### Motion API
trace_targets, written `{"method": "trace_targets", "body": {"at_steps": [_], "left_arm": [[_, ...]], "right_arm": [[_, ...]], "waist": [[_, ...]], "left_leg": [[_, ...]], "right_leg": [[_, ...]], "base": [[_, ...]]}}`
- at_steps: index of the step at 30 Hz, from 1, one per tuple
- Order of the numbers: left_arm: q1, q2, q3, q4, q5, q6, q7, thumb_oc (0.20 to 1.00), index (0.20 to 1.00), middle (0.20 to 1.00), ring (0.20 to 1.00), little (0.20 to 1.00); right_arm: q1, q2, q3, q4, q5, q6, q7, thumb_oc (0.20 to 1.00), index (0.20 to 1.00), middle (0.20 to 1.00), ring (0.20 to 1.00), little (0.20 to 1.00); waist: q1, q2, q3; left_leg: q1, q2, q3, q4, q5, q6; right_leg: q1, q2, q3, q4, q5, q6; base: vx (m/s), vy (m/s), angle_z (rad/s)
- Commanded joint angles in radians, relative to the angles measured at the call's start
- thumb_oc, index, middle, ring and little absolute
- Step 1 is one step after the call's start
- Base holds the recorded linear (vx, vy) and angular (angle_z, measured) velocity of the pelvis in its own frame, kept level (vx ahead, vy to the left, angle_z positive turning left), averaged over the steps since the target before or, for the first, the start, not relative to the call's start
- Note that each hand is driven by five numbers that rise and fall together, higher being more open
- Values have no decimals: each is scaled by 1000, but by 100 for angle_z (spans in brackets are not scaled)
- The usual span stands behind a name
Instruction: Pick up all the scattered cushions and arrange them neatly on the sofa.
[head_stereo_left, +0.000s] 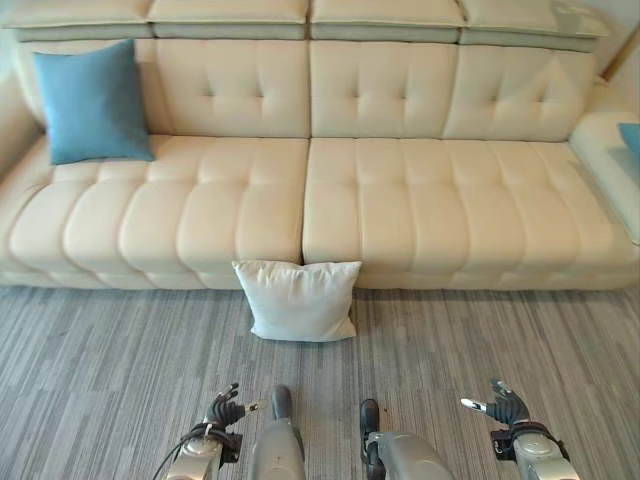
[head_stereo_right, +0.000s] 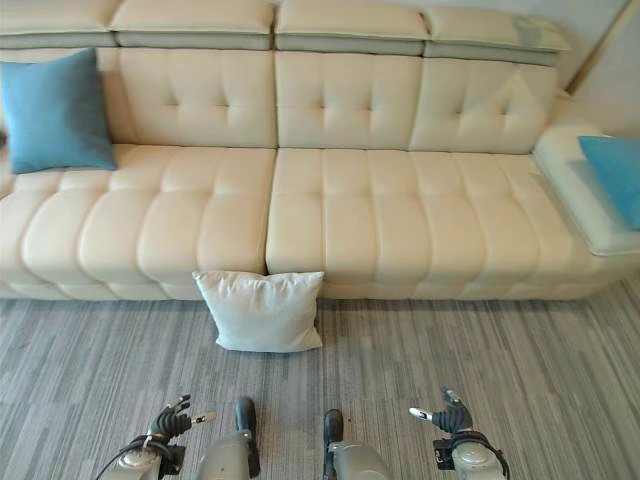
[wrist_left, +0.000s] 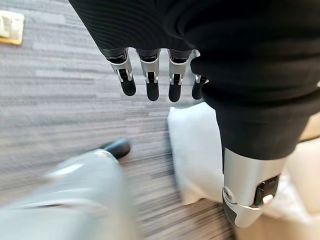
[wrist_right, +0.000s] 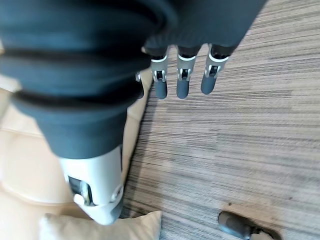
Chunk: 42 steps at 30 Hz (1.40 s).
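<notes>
While white cushion (head_stereo_left: 298, 299) leans against sofa (head_stereo_left: 400, 200), both hands (head_stereo_left: 225, 410) (head_stereo_left: 505, 408) hang apart, fingers relaxed, empty.

Left hand (wrist_left: 150, 75) and right hand (wrist_right: 182, 75): each had silver fingers ending in dark rounded tips, a silver thumb, and a black ribbed cover over its back and wrist

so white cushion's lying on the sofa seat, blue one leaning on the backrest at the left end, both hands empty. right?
Not quite. The white cushion is on the floor, propped against the front of the sofa, as the left eye view shows. The blue cushion does lean on the backrest at the left end, and both hands are empty.
</notes>
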Motion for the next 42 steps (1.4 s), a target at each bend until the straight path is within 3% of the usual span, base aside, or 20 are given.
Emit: {"method": "trace_targets", "body": {"at_steps": [1,2,3,4,5,7,10,14,16,17,18,19,20,23,26,31,36,39,42], "left_arm": [[15,96,6,-56,35,-24,9,1000,1000,1000,1000,1000],[15,96,6,-56,35,-23,9,1000,1000,1000,1000,1000],[10,109,11,-74,25,-25,17,1000,1000,1000,1000,1000],[8,114,14,-80,22,-24,19,1000,1000,1000,1000,1000],[9,116,23,-82,17,-26,26,1000,1000,1000,1000,1000],[5,113,31,-65,10,-28,27,1000,1000,1000,1000,1000],[-1,103,35,-42,0,-28,29,1000,1000,1000,1000,1000],[-2,92,40,-20,13,-27,33,1000,1000,1000,1000,1000],[3,83,26,-25,20,-33,23,1000,1000,1000,1000,1000],[2,79,21,-24,20,-34,21,1000,1000,1000,1000,1000],[4,72,14,-33,12,-32,15,1000,1000,1000,1000,1000],[4,73,14,-33,12,-32,15,1000,1000,1000,1000,1000],[2,67,6,-39,7,-29,14,1000,1000,1000,1000,1000],[-7,60,1,-26,14,-28,17,1000,1000,1000,1000,1000],[-3,62,4,-33,14,-23,17,1000,1000,1000,1000,1000],[5,72,10,-39,16,-18,16,1000,1000,1000,1000,1000],[14,105,27,-10,50,-14,24,1000,1000,1000,1000,1000],[5,123,32,-16,48,-18,31,1000,1000,1000,1000,1000],[-58,168,37,-33,18,-35,50,1000,1000,1000,1000,1000]], "right_arm": [[-8,32,1,-33,-26,-18,9,1000,1000,1000,1000,1000],[-8,32,1,-33,-27,-18,9,1000,1000,1000,1000,1000],[-26,41,22,-45,-30,-25,10,1000,1000,1000,1000,1000],[-33,47,32,-51,-31,-25,12,1000,1000,1000,1000,1000],[-40,49,44,-48,-33,-24,16,1000,1000,1000,1000,1000],[-47,46,54,-34,-31,-23,20,1000,1000,1000,1000,1000],[-55,36,56,-19,-21,-22,16,1000,1000,1000,1000,1000],[-47,28,49,-21,-21,-21,13,1000,1000,1000,1000,1000],[-26,23,39,-24,-11,-24,15,1000,1000,1000,1000,1000],[-19,17,31,-21,-7,-27,14,1000,1000,1000,1000,1000],[-4,1,9,-18,1,-27,5,1000,1000,1000,1000,1000],[-4,2,9,-18,1,-27,5,1000,1000,1000,1000,1000],[-6,-13,-1,-17,9,-22,-4,1000,1000,1000,1000,1000],[-10,-19,-1,-19,15,-20,-8,1000,1000,1000,1000,1000],[-4,-26,4,-24,4,-15,-7,1000,1000,1000,1000,1000],[-3,-37,13,-33,-18,-8,-7,1000,1000,1000,1000,1000],[-18,-53,35,-50,-72,-7,-2,1000,1000,1000,1000,1000],[-36,-64,44,-58,-80,-11,-3,1000,1000,1000,1000,1000],[-116,-87,71,-43,-79,-20,-19,1000,1000,1000,1000,1000]], "waist": [[5,-106,-36],[7,-105,-39],[5,-99,-16],[3,-88,-11],[-5,-87,3],[-16,-88,4],[-35,-98,1],[-56,-97,7],[-64,-104,-3],[-67,-103,-8],[-80,-98,-7],[-82,-99,-10],[-83,-101,7],[-79,-101,16],[-62,-104,9],[-51,-105,9],[-42,-87,-10],[-36,-86,-7],[-26,-84,28]], "left_leg": [[27,-114,2,-122,86,16],[24,-112,3,-123,87,16],[80,-115,23,-144,65,40],[105,-113,31,-155,56,48],[154,-135,33,-174,37,59],[191,-159,24,-196,23,60],[241,-201,5,-226,-2,60],[294,-219,-20,-238,-32,53],[300,-232,-37,-207,-60,45],[292,-228,-36,-168,-70,29],[249,-184,4,-2,-61,-13],[244,-186,3,-3,-59,-13],[170,-144,30,162,-4,-31],[123,-123,45,242,19,-31],[83,-123,55,157,-5,-10],[60,-134,31,76,12,-15],[169,-147,20,-65,-7,-8],[174,-153,16,-81,-16,-2],[120,-154,15,-62,-24,6]], "right_leg": [[235,-158,73,-78,102,96],[232,-156,74,-79,105,96],[150,-162,69,54,153,87],[107,-153,44,94,152,78],[60,-127,16,100,113,75],[43,-86,-14,-1,84,74],[-8,-29,-35,-179,104,87],[-38,-20,-48,-267,143,100],[5,-15,-10,-299,141,82],[20,-16,-8,-305,143,71],[61,-26,-36,-313,130,48],[58,-28,-37,-314,132,48],[94,-34,-46,-321,114,25],[121,-24,-42,-325,95,3],[163,-20,-32,-335,73,4],[177,-8,-19,-322,50,1],[185,0,-16,-311,37,11],[179,-4,-17,-303,33,15],[89,-18,-23,-242,26,18]], "base": [[160,188,7],[270,370,-20],[184,284,-59],[349,405,-77],[345,248,-61],[319,109,-30],[265,9,6],[286,-74,18],[233,-130,27],[300,-259,54],[211,-221,75],[224,-259,119],[80,-103,95],[110,-104,18],[241,-60,-30],[106,7,-12],[117,65,-14],[39,71,-2],[-143,46,-2]]}}
